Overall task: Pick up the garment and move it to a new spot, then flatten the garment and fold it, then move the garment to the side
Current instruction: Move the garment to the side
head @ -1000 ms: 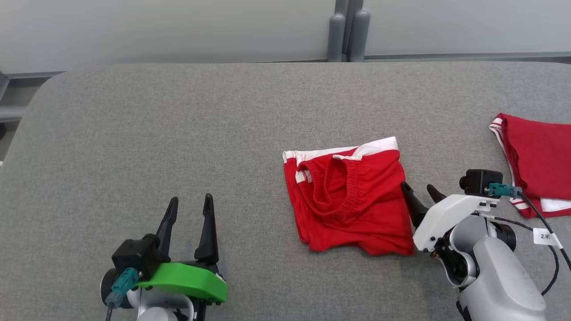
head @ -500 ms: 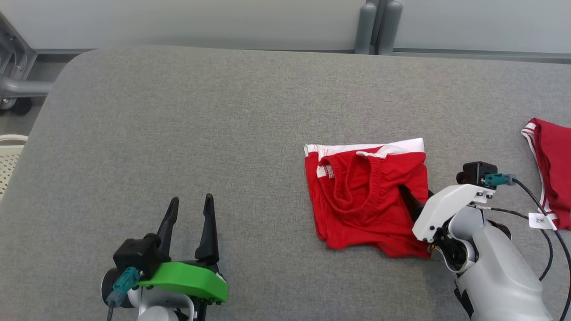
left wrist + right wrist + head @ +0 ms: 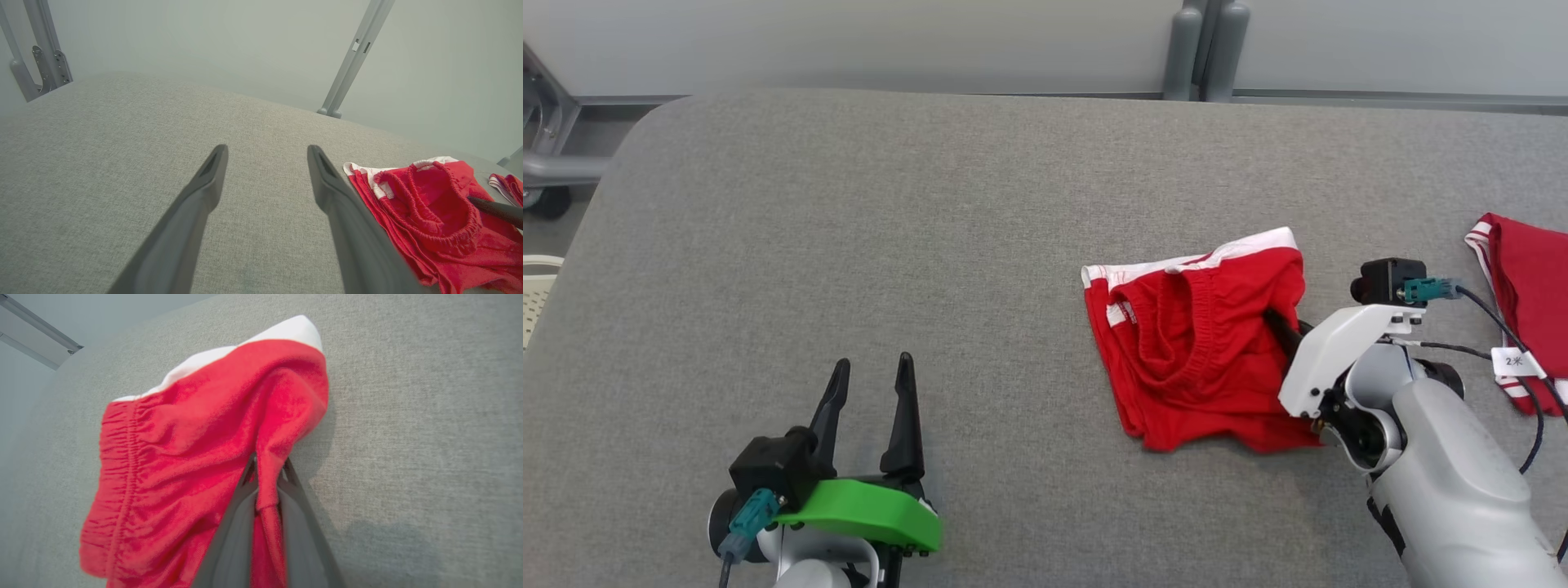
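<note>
On grey table (image 3: 849, 204), right jaws clamp red garment (image 3: 1192, 351) edge.

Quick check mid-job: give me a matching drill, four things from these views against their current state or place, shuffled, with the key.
1 left gripper
2 right gripper
3 centre red garment
4 second red garment

A far right in the head view, untouched
B jaws open above bare table
C pinched at its right side
D jaws shut on fabric

Pairs: 1-B, 2-D, 3-C, 4-A
</note>
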`<state>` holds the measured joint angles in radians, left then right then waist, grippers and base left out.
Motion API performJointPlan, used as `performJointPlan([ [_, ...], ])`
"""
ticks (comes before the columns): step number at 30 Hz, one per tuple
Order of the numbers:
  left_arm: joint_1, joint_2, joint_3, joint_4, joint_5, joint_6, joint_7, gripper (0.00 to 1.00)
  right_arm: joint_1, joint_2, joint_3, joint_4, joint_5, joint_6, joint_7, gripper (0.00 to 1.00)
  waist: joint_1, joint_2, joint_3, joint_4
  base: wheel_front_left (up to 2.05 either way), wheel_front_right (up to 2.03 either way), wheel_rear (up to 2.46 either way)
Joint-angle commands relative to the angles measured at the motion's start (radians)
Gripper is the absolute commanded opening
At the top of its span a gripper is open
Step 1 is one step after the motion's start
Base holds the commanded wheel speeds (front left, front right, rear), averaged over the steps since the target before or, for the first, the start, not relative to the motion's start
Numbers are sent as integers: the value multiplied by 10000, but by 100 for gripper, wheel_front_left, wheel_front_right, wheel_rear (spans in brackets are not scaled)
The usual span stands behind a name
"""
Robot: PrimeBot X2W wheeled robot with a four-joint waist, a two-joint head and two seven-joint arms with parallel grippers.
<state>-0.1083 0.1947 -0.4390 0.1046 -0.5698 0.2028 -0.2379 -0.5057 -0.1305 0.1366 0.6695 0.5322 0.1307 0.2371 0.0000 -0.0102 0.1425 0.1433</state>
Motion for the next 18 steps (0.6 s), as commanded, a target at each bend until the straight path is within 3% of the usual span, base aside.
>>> performJointPlan([
  [1,-94,-1,-15,-21,7,36,-39,100,-56,-232,70,-186,56,1,91,0,0,102,-51,-148,0,0,0],
  [8,-178,10,-127,-153,102,-13,-39,100,118,-852,254,-876,82,1,537,0,0,102,-47,-795,0,0,0],
  [18,-475,133,-310,-429,339,50,93,100,262,-1101,-64,-2008,-94,1,1095,0,0,102,367,-2880,0,0,0],
])
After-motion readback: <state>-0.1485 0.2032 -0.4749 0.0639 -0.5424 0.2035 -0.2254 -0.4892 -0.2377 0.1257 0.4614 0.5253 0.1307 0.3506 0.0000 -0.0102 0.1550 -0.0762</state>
